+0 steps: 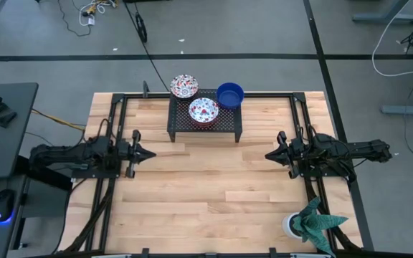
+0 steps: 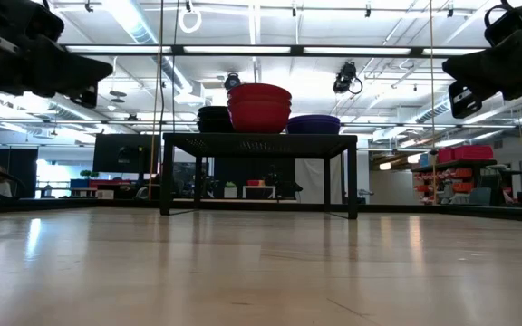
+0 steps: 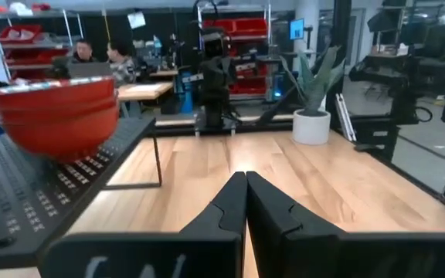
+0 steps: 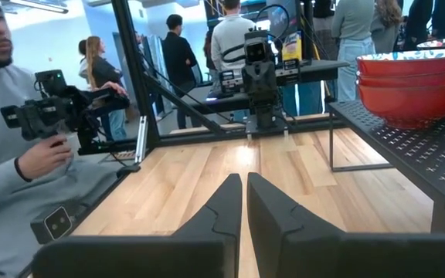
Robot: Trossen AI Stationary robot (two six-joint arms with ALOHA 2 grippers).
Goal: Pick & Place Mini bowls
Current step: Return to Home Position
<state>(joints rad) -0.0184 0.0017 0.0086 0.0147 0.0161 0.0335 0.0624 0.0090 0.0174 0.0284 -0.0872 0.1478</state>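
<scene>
My left gripper [image 3: 246, 179] is shut tight. Its two dark fingers press together with nothing between them, and it hangs over the left side of the table [image 1: 192, 193], pointing in at the middle. My right gripper [image 4: 244, 182] is much the same over the right side, with its fingers closed but for a thin crack and nothing in them. It points back at the left one and is well apart from it. Near the front right corner of the table stands a white pot with a green plant [image 1: 297, 225]. Farther back, in the middle by the far edge, stands the black shelf [image 1: 228, 123] with little holes in its top. All the mini bowls I can see are up on it, in three stacks. The red stack [image 1: 203, 110] sits nearest me — red outside, white with flowers inside. Behind it to the left is the dark stack [image 1: 184, 86], flowery inside too, and behind it to the right is the blue stack [image 1: 229, 94], blue all over. The stacks sit close together, but I cannot tell if they touch or how many bowls are in each. Past the table, a person in a grey top [image 4: 6, 185] holds a black device [image 4: 49, 116], and more people [image 4: 229, 38] stand farther off in the room.
</scene>
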